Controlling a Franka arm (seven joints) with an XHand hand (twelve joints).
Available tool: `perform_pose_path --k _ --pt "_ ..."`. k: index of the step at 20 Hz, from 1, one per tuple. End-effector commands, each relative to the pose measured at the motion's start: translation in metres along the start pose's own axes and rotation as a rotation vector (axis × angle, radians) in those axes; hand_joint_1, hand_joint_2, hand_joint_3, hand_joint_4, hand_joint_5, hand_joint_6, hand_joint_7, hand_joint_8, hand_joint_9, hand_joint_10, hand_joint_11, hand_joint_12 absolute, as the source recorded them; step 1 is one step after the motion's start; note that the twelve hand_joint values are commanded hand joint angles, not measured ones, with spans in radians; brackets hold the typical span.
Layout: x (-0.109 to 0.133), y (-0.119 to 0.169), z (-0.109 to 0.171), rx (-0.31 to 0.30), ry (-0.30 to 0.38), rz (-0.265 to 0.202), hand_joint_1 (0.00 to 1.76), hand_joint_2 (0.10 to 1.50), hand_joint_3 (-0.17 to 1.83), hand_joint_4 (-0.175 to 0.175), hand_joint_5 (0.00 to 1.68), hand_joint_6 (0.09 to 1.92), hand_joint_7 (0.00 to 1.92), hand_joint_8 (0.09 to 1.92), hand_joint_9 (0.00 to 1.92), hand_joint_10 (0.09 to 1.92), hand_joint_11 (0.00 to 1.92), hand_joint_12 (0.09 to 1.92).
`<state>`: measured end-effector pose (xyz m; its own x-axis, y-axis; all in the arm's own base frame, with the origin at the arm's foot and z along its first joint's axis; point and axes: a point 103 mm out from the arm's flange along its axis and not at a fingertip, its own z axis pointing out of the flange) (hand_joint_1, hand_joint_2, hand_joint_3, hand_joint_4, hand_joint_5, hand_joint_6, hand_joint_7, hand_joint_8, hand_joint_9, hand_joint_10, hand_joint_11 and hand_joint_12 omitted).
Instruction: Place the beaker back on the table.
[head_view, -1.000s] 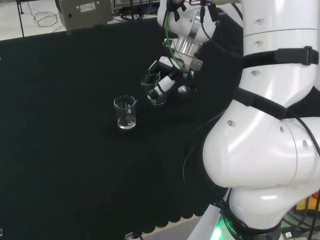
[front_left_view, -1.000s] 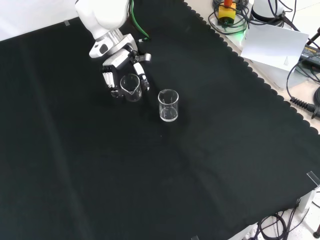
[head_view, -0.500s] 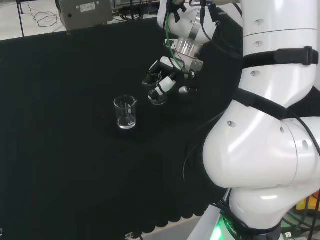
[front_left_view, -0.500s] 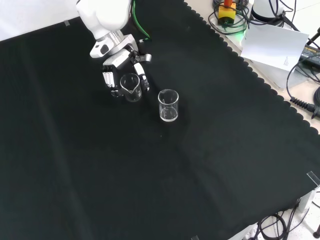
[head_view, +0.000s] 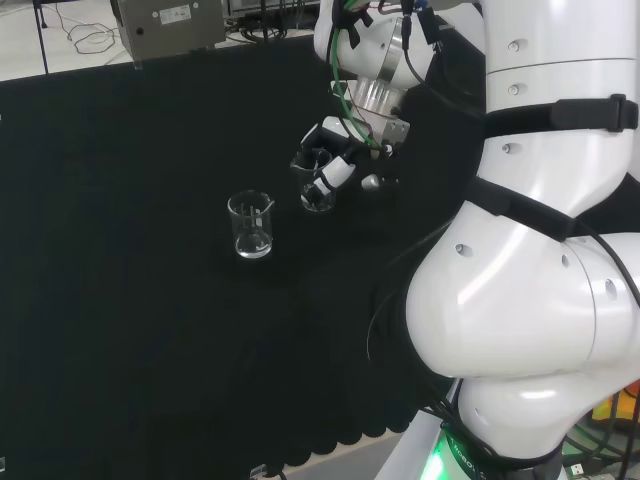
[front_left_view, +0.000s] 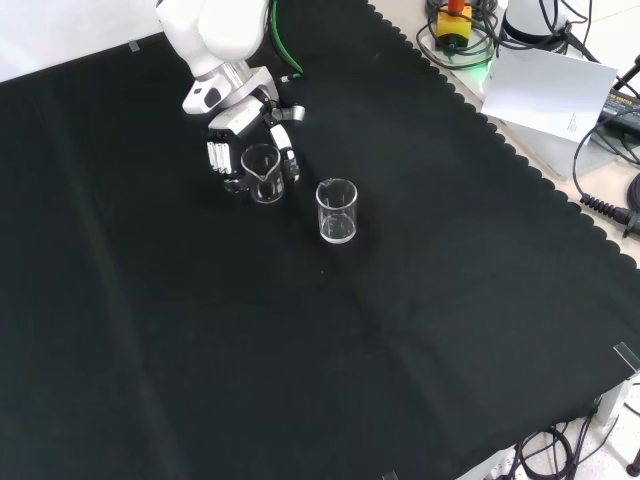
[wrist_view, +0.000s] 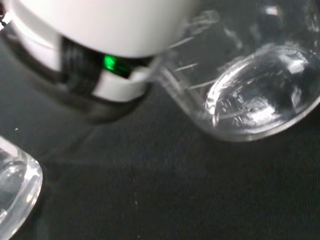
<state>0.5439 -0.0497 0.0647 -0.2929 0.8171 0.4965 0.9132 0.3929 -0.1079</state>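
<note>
Two clear beakers show on the bench (front_left_view: 420, 330), and we hold one of them: the robot hand (front_left_view: 232, 140) has its fingers (front_left_view: 215, 158) curled round the held beaker (front_left_view: 262, 172), which sits between fingers and thumb in the front view. The second beaker (front_left_view: 337, 211) stands free on the black cloth, near the held one but apart from it, to the right and a little nearer the camera in the front view. In the head view the robot hand (head_view: 330, 150) grips the held beaker (head_view: 318, 195) to the right of the free beaker (head_view: 250, 226).

Compared with a second ago, we have brought the held beaker from a slight tilt to nearly upright, and the robot hand has turned a little with it. The free beaker has not moved. In the wrist view the base of the held beaker (wrist_view: 250, 105) hangs close over the cloth, with the free one (wrist_view: 17, 185) at the edge of the picture. We cannot tell whether the base already touches the cloth.

We judge the placing nearly done: what remains is to settle the base flat and then uncurl the fingers. The risk we see is the glass tipping, or being dragged toward its neighbour, as the fingers come away
</note>
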Motion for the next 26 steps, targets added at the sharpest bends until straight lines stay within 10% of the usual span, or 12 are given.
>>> perform_pose_path --k 1,7,26 --pt "0.000 -0.005 0.002 0.051 0.001 0.020 1.12 0.51 0.69 -0.061 0.72 0.87 0.78 0.70 1.17 0.09 0.69 1.16" --pt "0.002 -0.006 0.001 0.092 -0.020 0.031 1.00 0.48 0.68 -0.049 0.44 0.74 0.55 0.75 0.96 0.09 0.39 1.33" --pt "0.080 -0.075 -0.097 -0.046 -0.089 0.028 0.88 0.52 0.52 -0.062 0.38 0.38 0.29 0.72 0.73 0.09 0.16 1.41"
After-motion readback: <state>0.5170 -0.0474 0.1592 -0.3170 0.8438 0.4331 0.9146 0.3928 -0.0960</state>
